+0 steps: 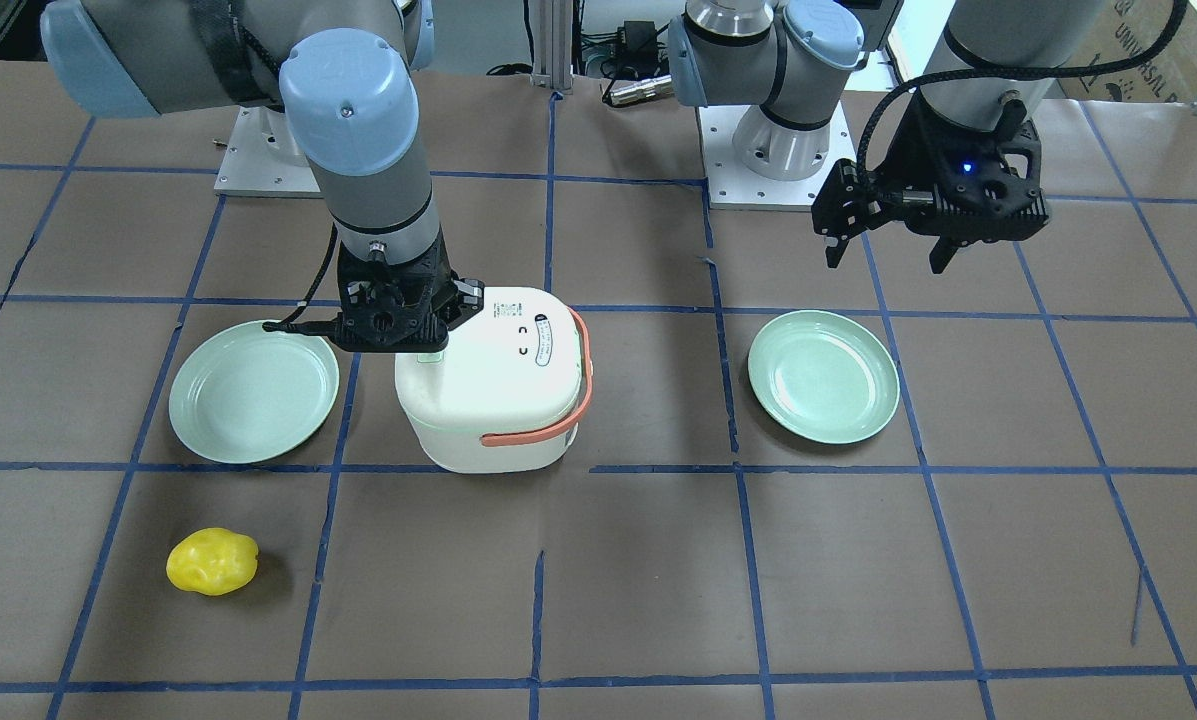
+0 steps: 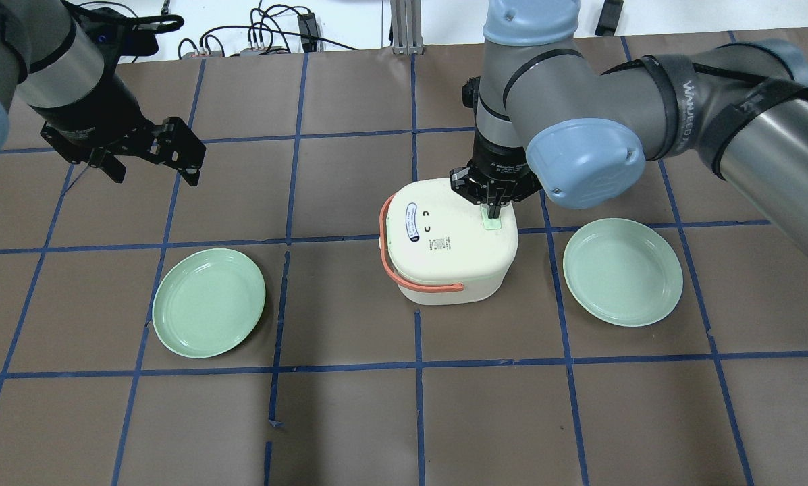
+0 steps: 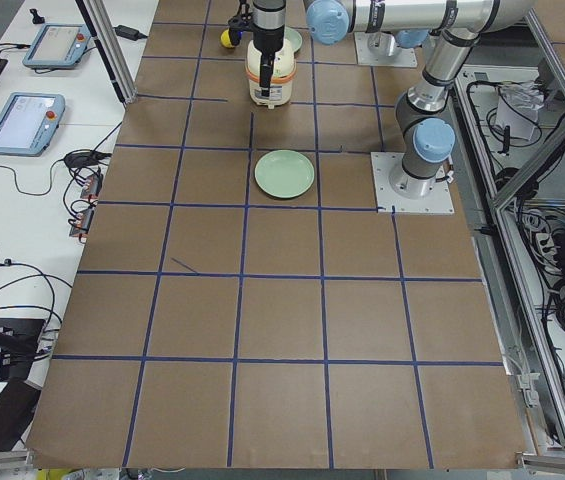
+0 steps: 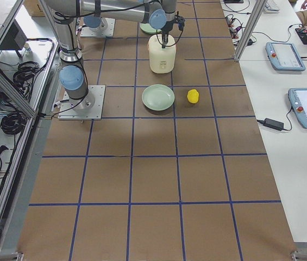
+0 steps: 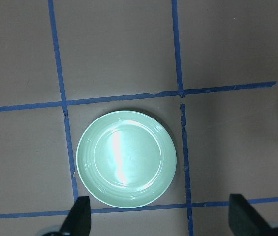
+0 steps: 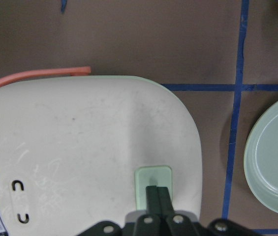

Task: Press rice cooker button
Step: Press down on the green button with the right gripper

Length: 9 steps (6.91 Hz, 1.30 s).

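Observation:
The white rice cooker (image 2: 447,243) stands mid-table with its lid closed and its coral-orange handle (image 2: 404,273) lying around it. It also shows in the front view (image 1: 498,385). A pale green button (image 6: 152,183) sits on the lid's edge. My right gripper (image 6: 157,192) is shut, fingertips together, and rests on that button; it also shows in the overhead view (image 2: 493,212). My left gripper (image 2: 152,162) is open and empty, hovering above the table away from the cooker, over a mint-green plate (image 5: 126,158).
Two mint-green plates lie on either side of the cooker (image 2: 209,301) (image 2: 622,271). A yellow crumpled object (image 1: 212,561) lies on the operators' side, on my right. Blue tape lines grid the brown table (image 2: 349,405).

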Motion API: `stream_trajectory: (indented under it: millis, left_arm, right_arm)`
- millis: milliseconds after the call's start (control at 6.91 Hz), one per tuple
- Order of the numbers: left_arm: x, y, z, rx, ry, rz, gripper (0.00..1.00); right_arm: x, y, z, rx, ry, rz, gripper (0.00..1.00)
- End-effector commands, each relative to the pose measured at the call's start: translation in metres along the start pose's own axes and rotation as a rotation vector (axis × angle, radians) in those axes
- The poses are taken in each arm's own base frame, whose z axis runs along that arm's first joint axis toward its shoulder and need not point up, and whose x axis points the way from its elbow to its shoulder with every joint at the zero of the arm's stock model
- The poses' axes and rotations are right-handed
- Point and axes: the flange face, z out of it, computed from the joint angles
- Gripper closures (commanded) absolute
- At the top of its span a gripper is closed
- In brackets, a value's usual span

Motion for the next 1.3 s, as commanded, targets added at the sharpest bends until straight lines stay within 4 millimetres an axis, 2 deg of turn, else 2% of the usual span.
stream_trajectory:
  millis: [0,1158]
  left_arm:
    - [0.0000,0.0000,0.0000,0.000,0.000,0.000,0.00]
    - [-0.0001,0.0000,0.0000,0.000,-0.001,0.000,0.00]
  right_arm:
    - [0.0019,-0.0013,0.0004,0.001,0.000,0.004,0.97]
    - [0.0008,-0.0062,0.0091,-0.001,-0.001,0.005,0.97]
